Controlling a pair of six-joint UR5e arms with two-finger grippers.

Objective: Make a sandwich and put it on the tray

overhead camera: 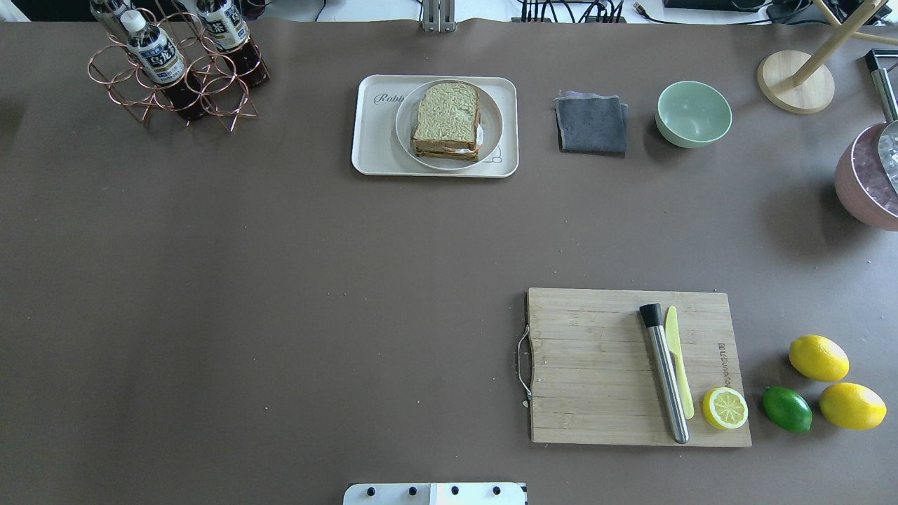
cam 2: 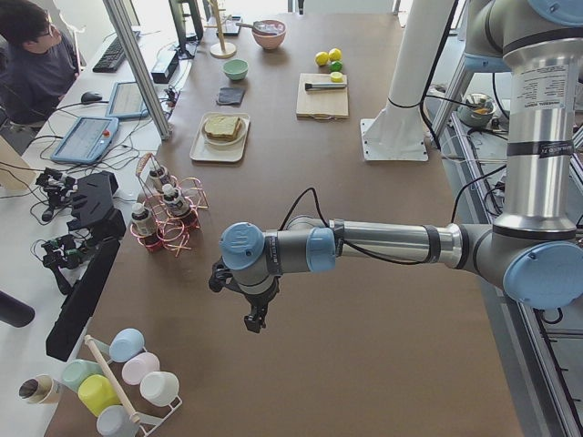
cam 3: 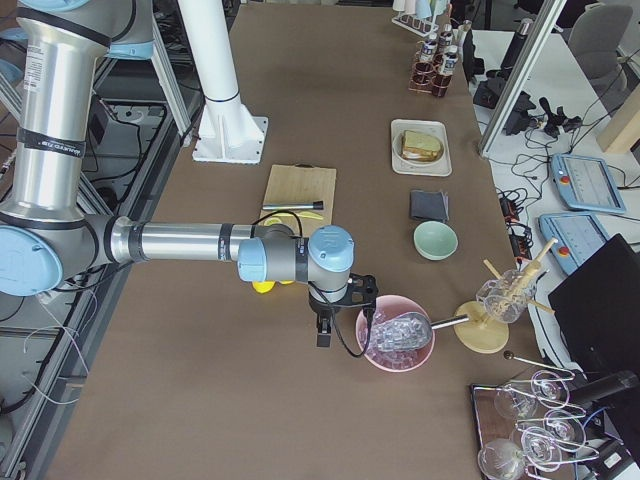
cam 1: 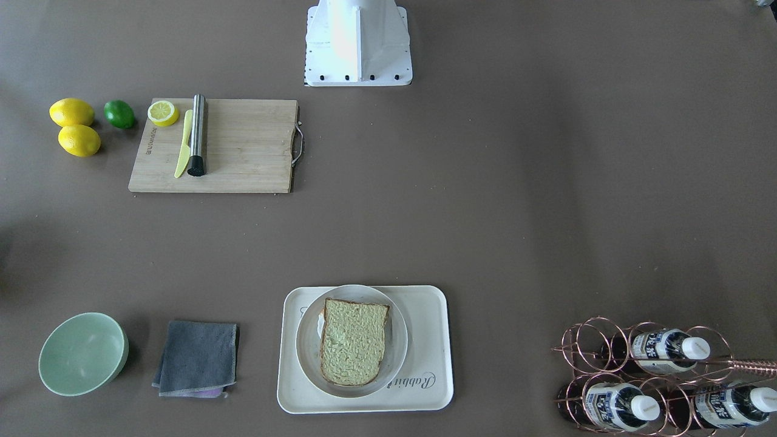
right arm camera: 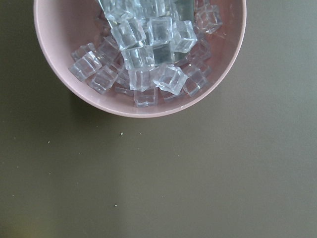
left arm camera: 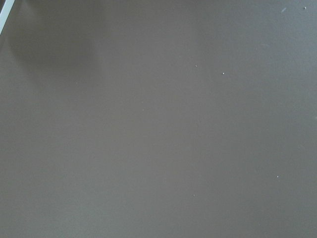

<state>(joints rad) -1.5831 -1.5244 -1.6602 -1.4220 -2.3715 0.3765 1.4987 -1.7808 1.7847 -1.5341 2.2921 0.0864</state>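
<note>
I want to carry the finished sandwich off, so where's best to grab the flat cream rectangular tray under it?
Probably the raised rim of the flat cream rectangular tray at its short end by the script, coming from the robot's left. The round white plate holding the brown-crusted sandwich sits toward the other end, leaving that rim bare.
</note>
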